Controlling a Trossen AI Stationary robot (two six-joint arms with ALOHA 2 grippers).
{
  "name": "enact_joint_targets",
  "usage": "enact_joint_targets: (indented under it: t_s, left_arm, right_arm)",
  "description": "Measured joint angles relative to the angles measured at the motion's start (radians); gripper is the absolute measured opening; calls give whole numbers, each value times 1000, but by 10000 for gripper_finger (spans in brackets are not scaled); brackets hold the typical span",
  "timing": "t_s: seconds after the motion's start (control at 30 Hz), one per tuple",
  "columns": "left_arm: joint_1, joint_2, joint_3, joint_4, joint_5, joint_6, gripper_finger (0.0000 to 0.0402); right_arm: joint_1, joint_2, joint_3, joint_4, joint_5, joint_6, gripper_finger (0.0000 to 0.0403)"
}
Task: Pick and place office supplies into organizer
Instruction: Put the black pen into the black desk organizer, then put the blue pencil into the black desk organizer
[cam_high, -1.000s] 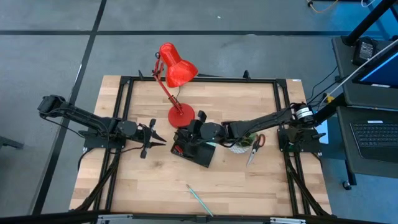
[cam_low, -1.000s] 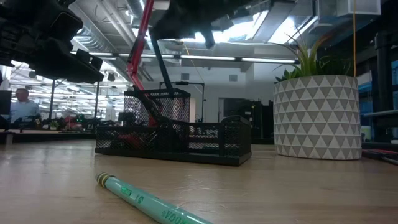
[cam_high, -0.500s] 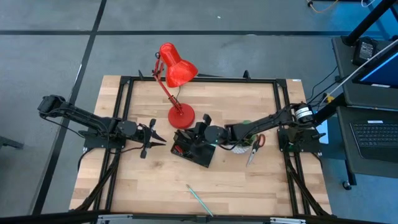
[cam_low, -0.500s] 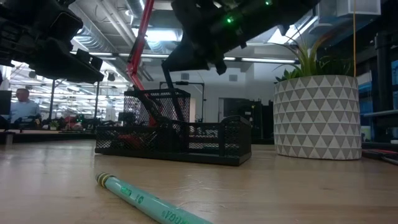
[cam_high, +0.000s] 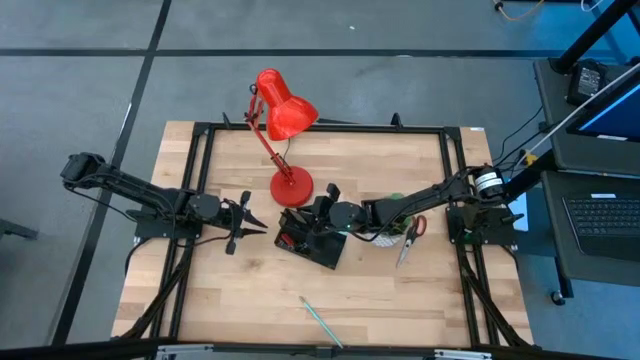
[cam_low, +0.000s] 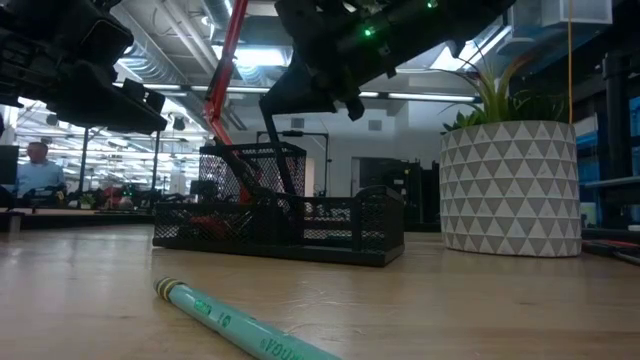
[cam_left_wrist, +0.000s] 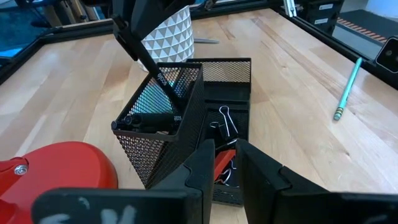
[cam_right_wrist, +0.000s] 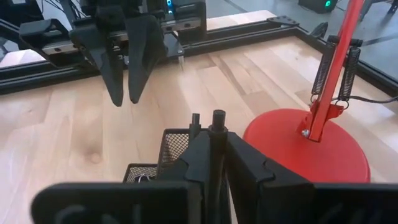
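Organizer: your black mesh organizer (cam_high: 312, 238) sits mid-worktop, just in front of the red lamp's round base (cam_high: 291, 186); its tall cup section (cam_left_wrist: 163, 118) stands at one end and low trays (cam_left_wrist: 225, 127) run beside it.
Pen in hand: you have a dark pen (cam_right_wrist: 217, 134) clamped upright in the right gripper (cam_right_wrist: 211, 155), its lower end reaching down into the tall cup, where another dark pen (cam_left_wrist: 149, 120) already lies across the rim.
Tray contents: black clips (cam_left_wrist: 225, 119) and something red (cam_left_wrist: 225, 160) lie in the low trays.
Right gripper: it hangs directly over the organizer, jaws narrow and closed on the pen.
Loose supplies: a teal pen (cam_high: 322, 321) lies alone near the worktop's front edge, well apart from the organizer; red-handled scissors (cam_high: 410, 238) lie beside the plant pot (cam_low: 511, 186), on its right.
Left gripper: your left gripper (cam_high: 243, 222) waits to the organizer's left, above the worktop (cam_high: 240, 290), jaws narrow with nothing between them.
Room: a person shows far off behind the worktop in the low view.
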Motion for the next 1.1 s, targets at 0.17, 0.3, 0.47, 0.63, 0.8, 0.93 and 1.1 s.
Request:
enact_joint_targets:
  t_s: [0.17, 0.3, 0.47, 0.63, 0.8, 0.93, 1.1]
  left_arm:
    - [0, 0, 0, 0, 0, 0, 59]
    - [0, 0, 0, 0, 0, 0, 59]
    - [0, 0, 0, 3, 0, 3, 59]
    - [-1, 0, 0, 91, 15, 78, 59]
    - [-2, 0, 1, 199, 92, 145, 66]
    - [-13, 0, 1, 225, 138, 122, 88]
    - [-89, 30, 1, 294, 143, 89, 130]
  right_arm:
    - [0, 0, 0, 0, 0, -11, 63]
    - [0, 0, 0, -1, 0, -13, 73]
    - [0, 0, 1, -1, 0, -15, 76]
    - [17, -11, 28, -6, -51, -72, 77]
    - [76, -64, 76, -122, -74, -115, 98]
    - [129, -109, 98, -268, -71, -75, 137]
    - [207, -141, 101, -435, -72, 111, 189]
